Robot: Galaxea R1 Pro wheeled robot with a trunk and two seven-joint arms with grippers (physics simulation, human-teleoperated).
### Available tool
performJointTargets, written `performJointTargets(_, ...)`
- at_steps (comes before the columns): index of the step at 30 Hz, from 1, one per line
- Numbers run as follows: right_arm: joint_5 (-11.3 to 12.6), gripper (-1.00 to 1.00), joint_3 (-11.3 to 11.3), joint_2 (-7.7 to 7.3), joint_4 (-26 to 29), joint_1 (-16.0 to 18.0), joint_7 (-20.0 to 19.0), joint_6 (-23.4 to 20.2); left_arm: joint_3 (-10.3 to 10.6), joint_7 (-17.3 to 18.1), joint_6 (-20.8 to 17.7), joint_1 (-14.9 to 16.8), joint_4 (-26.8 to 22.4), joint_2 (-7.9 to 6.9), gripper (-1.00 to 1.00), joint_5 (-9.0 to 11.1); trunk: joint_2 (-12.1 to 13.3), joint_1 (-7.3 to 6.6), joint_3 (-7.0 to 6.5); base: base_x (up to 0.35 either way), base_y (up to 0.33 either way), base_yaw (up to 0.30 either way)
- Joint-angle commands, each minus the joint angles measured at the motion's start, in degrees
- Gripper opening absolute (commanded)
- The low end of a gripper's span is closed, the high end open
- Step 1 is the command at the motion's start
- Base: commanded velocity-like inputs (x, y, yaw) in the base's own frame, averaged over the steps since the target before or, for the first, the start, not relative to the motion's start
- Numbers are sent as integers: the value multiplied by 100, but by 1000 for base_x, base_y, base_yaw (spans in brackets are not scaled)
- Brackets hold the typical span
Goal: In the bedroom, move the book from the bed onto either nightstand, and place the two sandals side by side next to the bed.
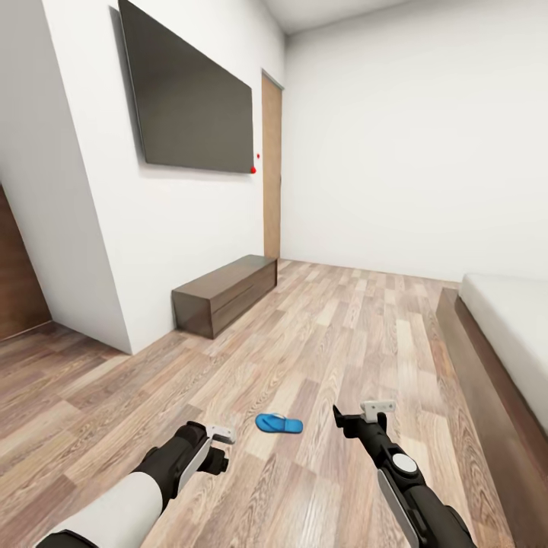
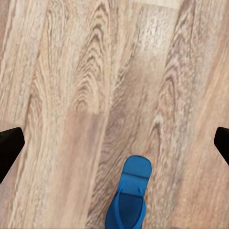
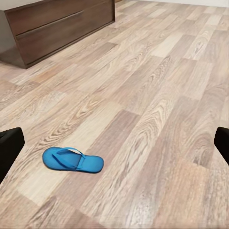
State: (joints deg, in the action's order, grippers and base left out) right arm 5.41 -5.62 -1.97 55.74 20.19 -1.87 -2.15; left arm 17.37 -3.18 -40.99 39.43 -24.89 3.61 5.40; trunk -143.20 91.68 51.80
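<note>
One bright blue sandal (image 1: 278, 424) lies flat on the wood-plank floor, between my two arms and a little ahead of them. My left gripper (image 1: 221, 449) hangs open above the floor just left of it, and the left wrist view has a second blue sandal (image 2: 130, 195) near the frame edge between the wide-apart fingertips (image 2: 8, 150). My right gripper (image 1: 359, 415) is open to the first sandal's right, with that sandal (image 3: 72, 160) a short way off in its wrist view. The bed (image 1: 487, 365), with its dark-brown frame and light-grey mattress, runs along the right. The book and the nightstand are out of view.
A long low dark-brown cabinet (image 1: 226, 293) stands against the left wall under a wall-mounted dark screen (image 1: 190, 99). A wooden door (image 1: 272, 167) is in the far corner. A white wall corner (image 1: 125, 335) juts out at the left. Open floor lies between the cabinet and the bed.
</note>
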Motion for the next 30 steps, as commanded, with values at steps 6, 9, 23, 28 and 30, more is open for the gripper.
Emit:
performJointTargets(6, 57, 100, -9, -5, 8, 2, -12, -23, 46, -33, -23, 4, -7, -22, 100, 57, -12, 15, 133, 0, 0, -149)
performJointTargets(9, 57, 100, -9, -5, 7, 2, -11, -23, 47, -32, -23, 4, -7, -26, 100, 57, -16, 22, 196, 0, 0, -126)
performJointTargets(23, 57, 100, -9, -5, 7, 2, -7, -23, 47, -28, -25, 4, -8, -35, 100, 51, -35, 59, 504, 0, 0, -16)
performJointTargets(28, 57, 100, -9, -5, 7, 2, -8, -23, 47, -29, -23, 4, -8, -40, 100, 54, -42, 71, 615, 0, 0, 0)
performJointTargets(30, 57, 100, -9, -5, 7, 2, -7, -23, 47, -31, -24, 4, -7, -42, 100, 52, -44, 77, 659, 0, 0, 0)
